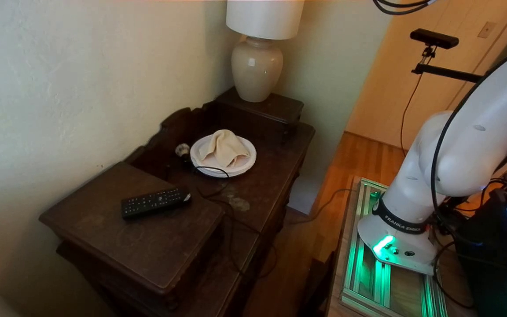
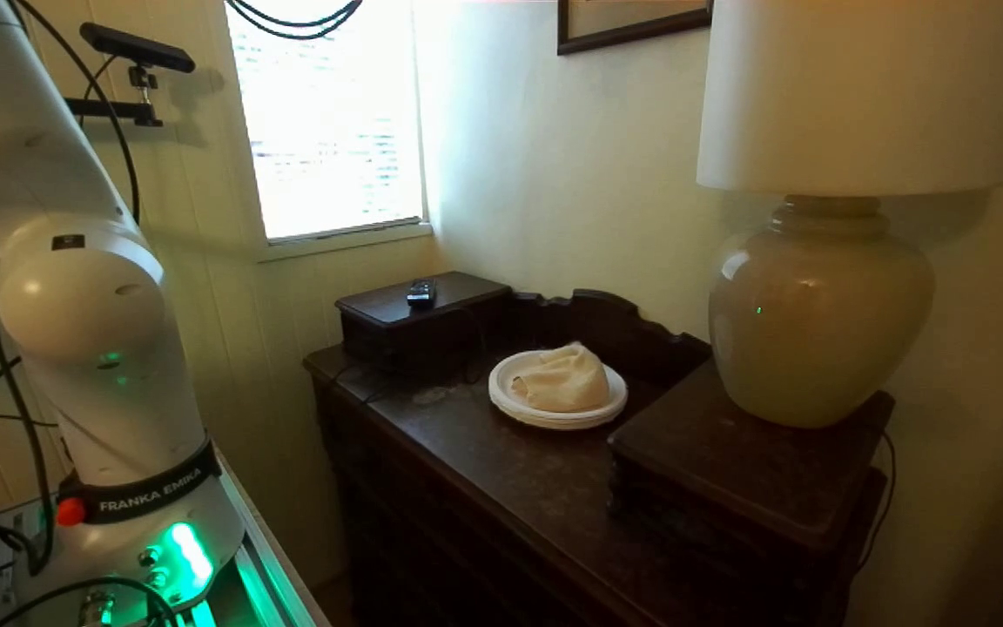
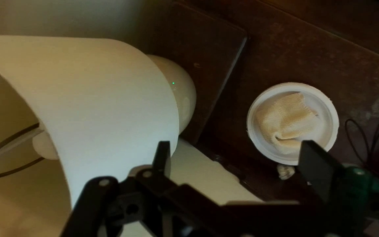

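Observation:
My gripper (image 3: pixel 236 143) is open and empty in the wrist view, its two dark fingers wide apart. It is out of view in both exterior views. A cream cloth (image 3: pixel 285 118) lies crumpled on a white plate (image 3: pixel 329 115), beyond the right finger. In both exterior views the cloth (image 1: pixel 225 149) (image 2: pixel 567 379) stands up in a peak on the plate (image 1: pixel 236 171) (image 2: pixel 554 420). The white lampshade (image 3: pixel 104 98) is behind the left finger; contact cannot be told. A small pale-topped object (image 3: pixel 285 171) sits beside the plate and also shows in an exterior view (image 1: pixel 182 150).
The plate stands on a dark wooden dresser (image 1: pixel 275 176) with two raised end platforms. A black remote (image 1: pixel 154 202) lies on one platform; the lamp base (image 2: pixel 819 322) stands on the other. A thin black cable (image 1: pixel 231 220) crosses the dresser. A carved backboard (image 2: pixel 606 309) runs along the wall.

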{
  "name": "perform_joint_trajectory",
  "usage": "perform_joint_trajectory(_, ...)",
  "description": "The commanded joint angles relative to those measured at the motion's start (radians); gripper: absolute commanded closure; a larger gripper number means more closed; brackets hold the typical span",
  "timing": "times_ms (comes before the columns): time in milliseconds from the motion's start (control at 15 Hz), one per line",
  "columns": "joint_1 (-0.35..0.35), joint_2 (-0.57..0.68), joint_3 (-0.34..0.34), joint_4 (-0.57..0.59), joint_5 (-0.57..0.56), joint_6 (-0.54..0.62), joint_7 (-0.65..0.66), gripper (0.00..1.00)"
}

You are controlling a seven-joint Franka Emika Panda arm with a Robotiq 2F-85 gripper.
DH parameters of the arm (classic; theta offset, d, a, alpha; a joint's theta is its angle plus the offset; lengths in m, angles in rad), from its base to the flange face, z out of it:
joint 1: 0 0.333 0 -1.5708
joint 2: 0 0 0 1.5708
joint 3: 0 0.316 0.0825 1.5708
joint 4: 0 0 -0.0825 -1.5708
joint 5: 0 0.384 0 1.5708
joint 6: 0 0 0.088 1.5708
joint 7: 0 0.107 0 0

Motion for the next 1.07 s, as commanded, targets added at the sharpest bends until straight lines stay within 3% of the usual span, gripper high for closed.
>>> perform_joint_trajectory(0,-0.001,0.095,-0.069,0.157,0.106,-0.060,-0.248,0.00)
perform_joint_trajectory(200,-0.024,0.162,-0.094,0.246,0.099,-0.071,-0.448,0.00)
perform_joint_trajectory(267,-0.008,0.090,-0.083,0.137,0.090,-0.031,-0.338,0.00)
perform_joint_trajectory(600,-0.022,0.157,-0.102,0.212,0.113,-0.051,-0.449,0.00)
perform_joint_trajectory(1000,-0.033,0.164,-0.142,0.224,0.148,0.073,-0.465,0.00)
